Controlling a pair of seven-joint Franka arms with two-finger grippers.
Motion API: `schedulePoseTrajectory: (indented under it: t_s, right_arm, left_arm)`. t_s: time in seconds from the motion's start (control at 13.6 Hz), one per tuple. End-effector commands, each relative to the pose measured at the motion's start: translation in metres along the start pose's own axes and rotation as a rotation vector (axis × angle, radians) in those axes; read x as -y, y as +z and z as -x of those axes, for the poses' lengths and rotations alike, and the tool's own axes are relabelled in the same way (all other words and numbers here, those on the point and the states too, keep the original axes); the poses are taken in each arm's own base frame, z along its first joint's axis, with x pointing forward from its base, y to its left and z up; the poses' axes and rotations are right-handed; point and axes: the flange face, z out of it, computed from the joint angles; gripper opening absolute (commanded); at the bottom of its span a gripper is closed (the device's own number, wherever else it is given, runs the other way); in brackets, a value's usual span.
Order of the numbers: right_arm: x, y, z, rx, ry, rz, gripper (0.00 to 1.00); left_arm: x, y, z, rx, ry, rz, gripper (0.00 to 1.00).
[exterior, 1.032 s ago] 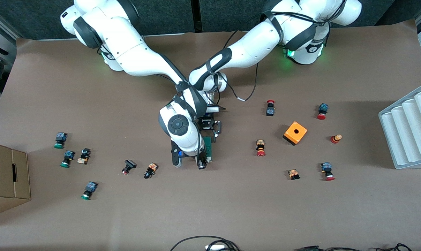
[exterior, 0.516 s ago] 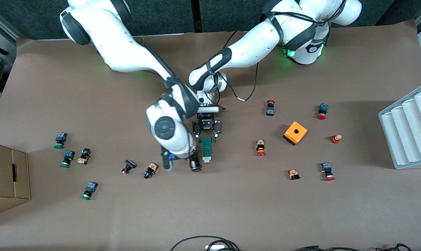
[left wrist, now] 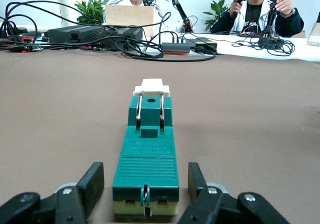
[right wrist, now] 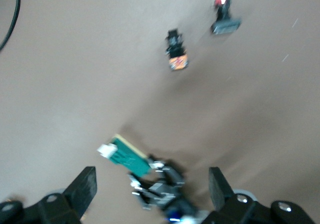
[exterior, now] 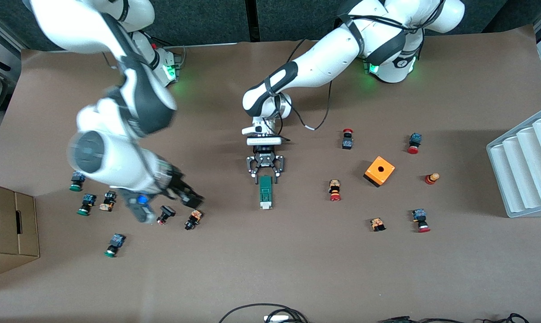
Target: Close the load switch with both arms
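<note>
Start at the edge nearest the front camera: the first task part you meet is the white sliding piece (exterior: 265, 205), which caps the near end of the load switch (exterior: 265, 193). The switch lies flat on the brown table (exterior: 297, 269), about midway between the arms' ends, its long axis running straight away from that camera. Whether the white piece is fully seated, you cannot tell from here.

Level with that end, toward the right arm's end of the table, your right gripper (right wrist: 151, 176) is up in the air over a pair of small push buttons (exterior: 179, 217). Its fingers are spread wide with nothing between them.

Farther on, the left gripper (exterior: 265, 172) is down at the table, astride the switch's farther end. It is partly open around the green body, one finger (left wrist: 92, 184) out from each long side, with clear space between in the left wrist view.

Expect the switch to feel light, stiff and hard: moulded plastic with smooth sides. It would likely skid on this paper unless braced. The flat long sides of the green body look like the best hold. Keep off the two thin metal loops (left wrist: 139, 111) near the white end, which look easiest to bend. Any push on the white piece should run along the switch's length, against that brace
</note>
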Motion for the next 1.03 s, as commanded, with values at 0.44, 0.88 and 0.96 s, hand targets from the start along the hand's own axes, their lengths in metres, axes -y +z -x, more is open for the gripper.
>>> schedulePoseTrajectory:
  t_s: [0.44,0.88,0.96]
  right_arm:
    - [-0.173,-0.119,-0.061,-0.030,-0.589,0.102,1.00]
    - [-0.229,-0.137,-0.088,-0.075,-0.693,0.149,1.00]
    - [-0.229,-0.137,-0.090,-0.088,-0.694,0.154,1.00]
  left_arm:
    - [-0.010,-0.001,-0.021,0.003,-0.003,-0.022,0.83]
    - [-0.025,-0.016,-0.065,0.154,0.047,-0.053,0.86]
    - [-0.026,-0.016,-0.075,0.181,0.060,-0.060,0.86]
